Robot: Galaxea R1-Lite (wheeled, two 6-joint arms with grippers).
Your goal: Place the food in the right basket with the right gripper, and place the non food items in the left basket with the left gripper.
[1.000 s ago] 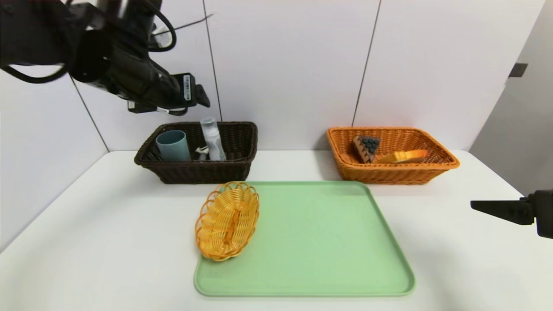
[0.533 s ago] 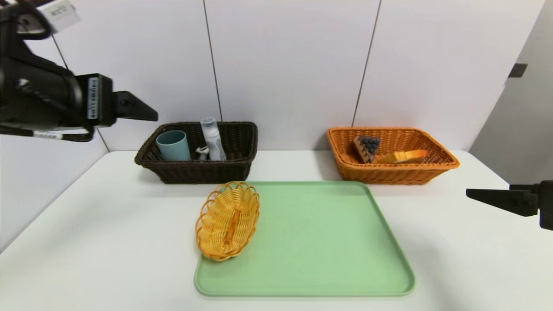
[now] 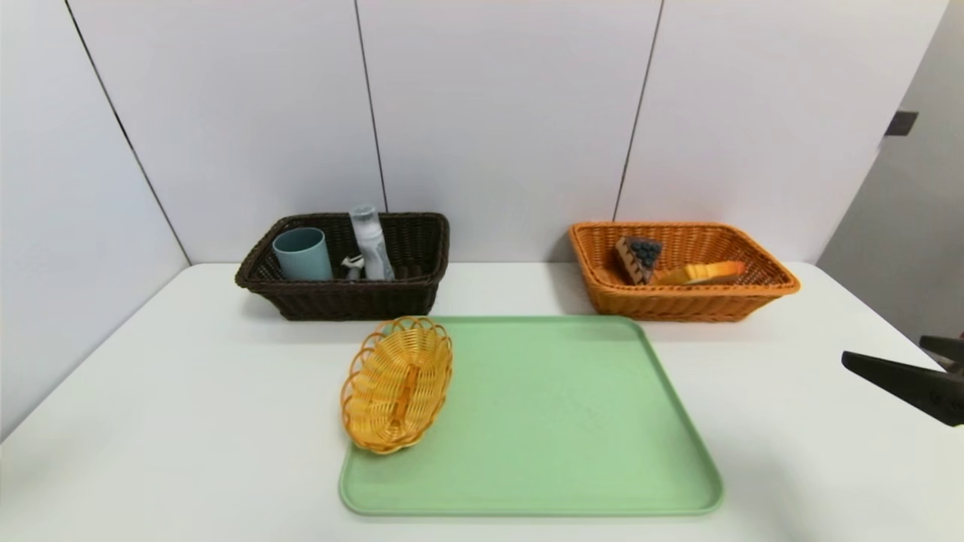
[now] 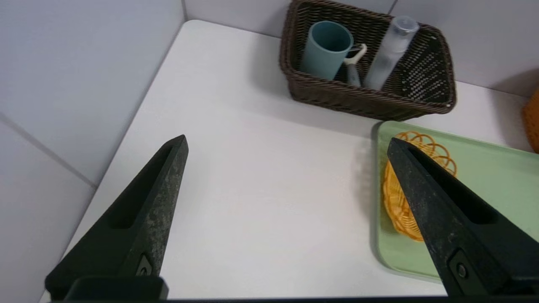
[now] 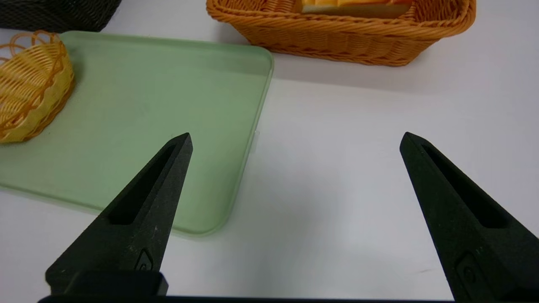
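Note:
The dark brown left basket (image 3: 343, 302) at the back holds a teal cup (image 3: 301, 254), a clear bottle (image 3: 370, 241) and a small white tool (image 3: 352, 263). The orange right basket (image 3: 678, 302) holds a blueberry cake slice (image 3: 639, 258) and an orange-yellow food piece (image 3: 700, 272). A small yellow wicker dish (image 3: 397, 384) lies tilted on the green tray's (image 3: 542, 421) left edge. My left gripper (image 4: 286, 139) is open and empty above the bare table left of the tray; the head view does not show it. My right gripper (image 3: 882, 348) is open and empty, right of the tray.
White wall panels close off the back and the left side of the white table (image 3: 188, 391). The tray takes up the middle front. In the right wrist view the orange basket (image 5: 345, 38) lies ahead of the open fingers (image 5: 160, 189).
The left arm has drawn back from above the brown basket, leftward and out of the head view. The right gripper has shifted slightly right and down.

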